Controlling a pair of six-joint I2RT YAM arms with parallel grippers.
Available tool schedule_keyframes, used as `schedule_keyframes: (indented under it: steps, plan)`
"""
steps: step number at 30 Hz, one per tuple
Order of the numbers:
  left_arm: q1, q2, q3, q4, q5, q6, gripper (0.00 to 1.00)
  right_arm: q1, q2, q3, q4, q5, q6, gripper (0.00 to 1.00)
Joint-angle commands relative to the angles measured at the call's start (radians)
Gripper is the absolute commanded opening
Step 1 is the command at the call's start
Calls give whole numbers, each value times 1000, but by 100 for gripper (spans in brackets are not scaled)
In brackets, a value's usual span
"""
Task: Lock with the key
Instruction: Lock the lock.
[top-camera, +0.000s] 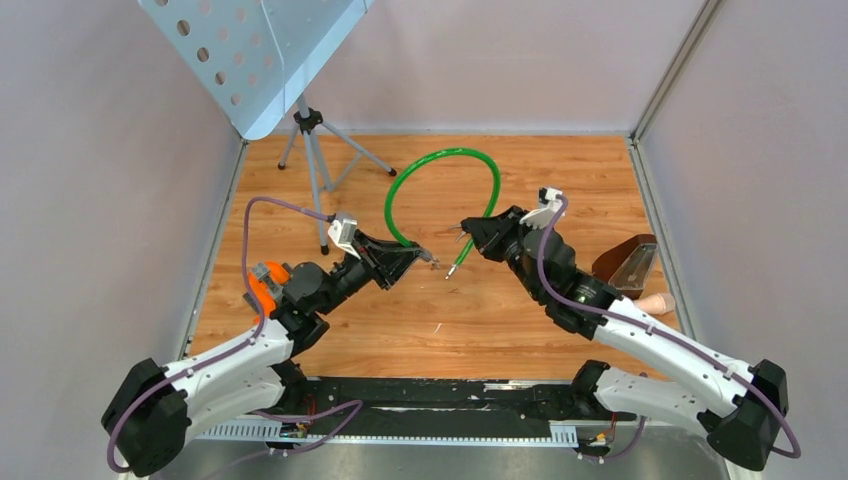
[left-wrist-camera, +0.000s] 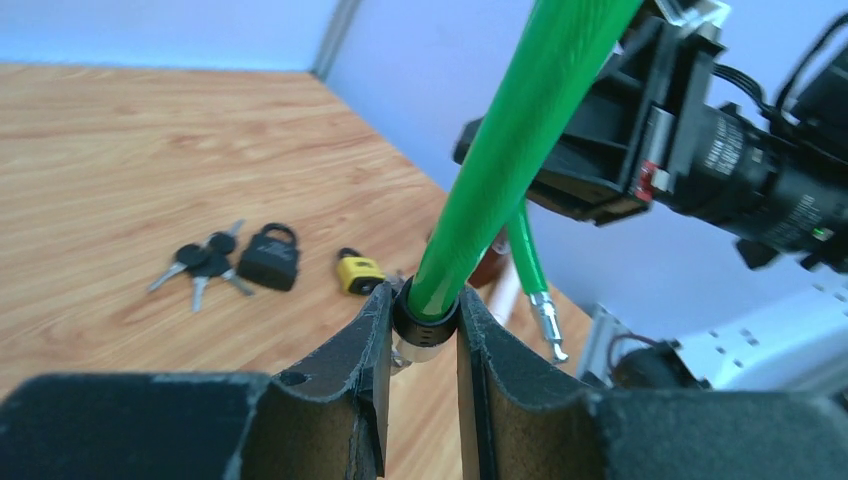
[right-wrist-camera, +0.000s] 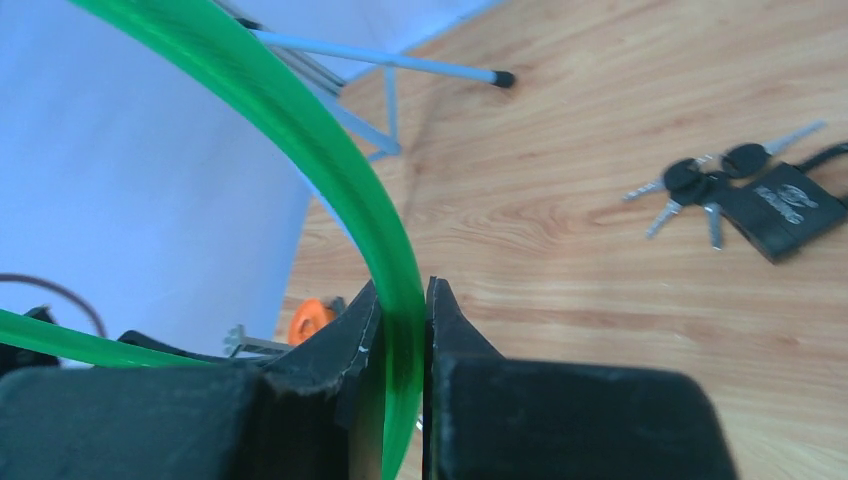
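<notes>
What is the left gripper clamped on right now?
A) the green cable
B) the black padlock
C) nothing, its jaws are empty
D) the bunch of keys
A: the left wrist view shows the left gripper pinching the green cable at its end collar, while the keys and black padlock lie apart on the table.

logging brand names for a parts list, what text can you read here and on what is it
black padlock: white logo print, too blurred to read
yellow padlock: too small to tell any marking
right arm's black housing: white lettering, blurred, unreadable
green cable: no print visible
Nothing can be quoted.
</notes>
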Motion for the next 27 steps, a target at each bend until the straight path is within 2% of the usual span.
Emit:
schedule_keyframes:
  steps: [1, 6, 10, 18, 27]
  plan:
    - [22, -70, 39, 58, 279, 2, 0, 70, -75, -16, 247, 62, -45, 0]
    - [54, -111, 62, 81, 493, 5, 0, 106, -132, -19, 280, 54, -44, 0]
    - [56, -115, 94, 71, 582, 15, 0, 115, -159, -33, 307, 45, -41, 0]
    - [56, -103, 141, 15, 657, 52, 0, 123, -160, -44, 380, 54, -40, 0]
    - [56, -94, 162, -45, 659, 84, 0, 163, -96, -29, 440, 86, -27, 0]
